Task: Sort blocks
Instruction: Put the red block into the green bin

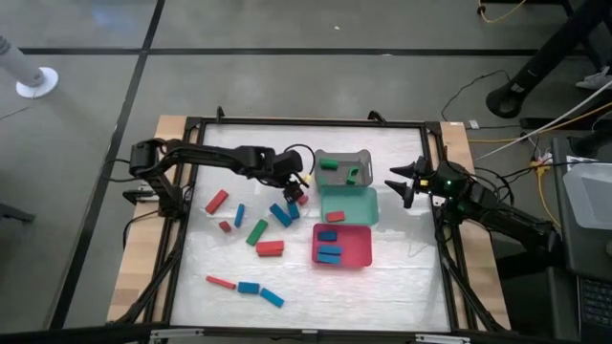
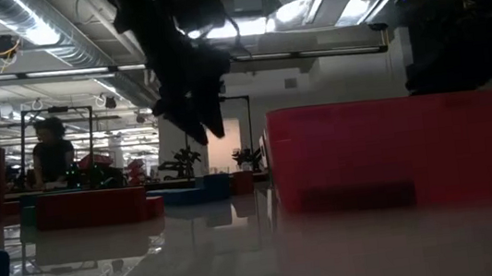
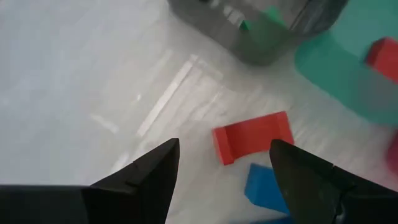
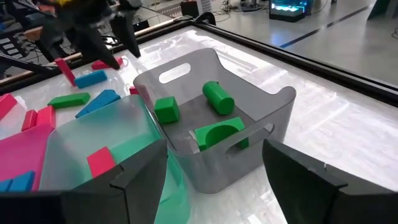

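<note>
White glossy table top (image 1: 382, 287), black frame around it. Nearest edge: loose blocks (image 1: 247, 286), then more scattered left of the red tray (image 1: 341, 246), teal tray (image 1: 348, 204) and grey tray (image 1: 342, 167). Left gripper (image 1: 299, 184) spread wide over a red block (image 3: 252, 135); right gripper (image 1: 402, 182) spread too, empty. No readable writing anywhere.

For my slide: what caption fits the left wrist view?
Open left gripper above a red arch block, grey tray beyond.
</note>
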Motion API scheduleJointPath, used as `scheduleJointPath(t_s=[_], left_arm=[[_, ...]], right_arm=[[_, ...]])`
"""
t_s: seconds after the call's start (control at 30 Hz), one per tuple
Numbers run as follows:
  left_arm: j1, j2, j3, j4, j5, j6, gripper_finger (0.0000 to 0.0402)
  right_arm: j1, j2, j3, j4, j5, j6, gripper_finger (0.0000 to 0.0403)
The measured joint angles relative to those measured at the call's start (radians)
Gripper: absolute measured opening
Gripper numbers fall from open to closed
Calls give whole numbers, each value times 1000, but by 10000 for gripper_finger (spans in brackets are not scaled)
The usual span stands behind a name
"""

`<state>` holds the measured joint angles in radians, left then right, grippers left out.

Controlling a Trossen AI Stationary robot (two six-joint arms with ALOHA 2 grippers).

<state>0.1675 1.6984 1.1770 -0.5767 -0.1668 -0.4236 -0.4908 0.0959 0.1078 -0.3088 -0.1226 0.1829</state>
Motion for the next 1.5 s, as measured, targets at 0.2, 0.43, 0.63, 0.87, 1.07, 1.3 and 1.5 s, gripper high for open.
scheduleJointPath(t_s=[0.2,0.43,0.63,0.87,1.07,1.3,1.5], left_arm=[[-1,82,-1,24,36,-26,239],[11,129,-2,39,38,-70,236],[11,135,-2,44,53,-50,188],[11,174,-1,51,53,-49,127],[11,200,2,58,56,-54,88],[11,144,-2,37,61,-67,14],[11,48,1,9,106,-86,20]], right_arm=[[0,0,-1,0,0,3,264],[0,0,-2,0,0,3,264],[0,0,-3,0,0,3,264],[0,0,-3,0,-1,3,264],[0,0,-3,1,-1,2,264],[0,0,-3,1,-1,2,264],[0,0,-4,3,-1,2,264]])
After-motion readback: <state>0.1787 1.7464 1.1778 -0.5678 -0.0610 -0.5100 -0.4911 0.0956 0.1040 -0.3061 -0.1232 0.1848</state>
